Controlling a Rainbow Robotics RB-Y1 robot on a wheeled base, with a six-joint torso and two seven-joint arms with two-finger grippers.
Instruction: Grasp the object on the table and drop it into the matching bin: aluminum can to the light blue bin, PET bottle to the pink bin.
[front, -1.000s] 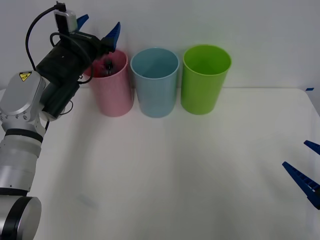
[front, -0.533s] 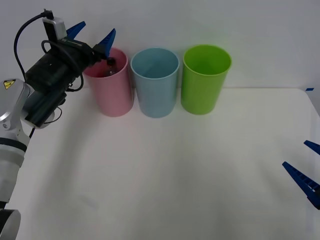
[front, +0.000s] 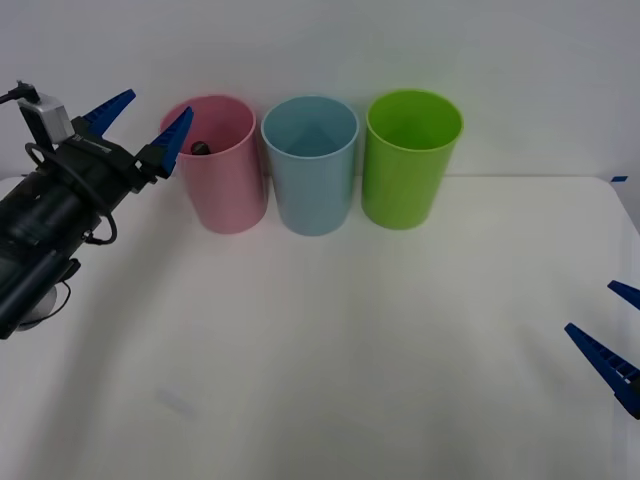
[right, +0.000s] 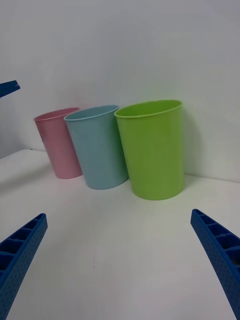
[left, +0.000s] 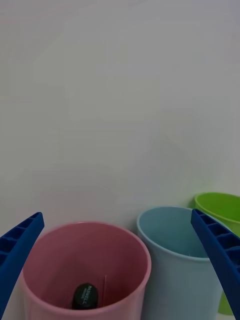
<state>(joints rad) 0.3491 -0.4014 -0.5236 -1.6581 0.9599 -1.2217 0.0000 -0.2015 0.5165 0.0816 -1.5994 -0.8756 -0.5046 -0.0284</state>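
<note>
**A:** Looks basically done here. Small clear plastic bottle with the black screw cap (left: 86, 296) sitting down inside the tall pink plastic cup-shaped bin (front: 222, 170), cap visible below the rim in the front view. Left gripper (front: 140, 122) up off the wide white tabletop (front: 330, 350), just left of that bin, blue fingers spread wide, holding nothing.

**B:** Agreed. Main risk from here, probably: clipping the pink rim with the nearer blue finger (front: 172, 140) on the way out. Very close to the rim, tall light cup, so easy to tip and spill the bottle back out.

**A:** Yep, and a domino risk too. Pale blue plastic bin (front: 309, 165) right beside the pink one, lime green plastic bin (front: 410, 158) next along to the right, all in a tight row at the far edge.

**B:** Nothing much in the way otherwise. Right gripper (front: 622, 335) parked well above the tabletop at the near right corner, fingers apart, empty, well clear of the bins.
</note>
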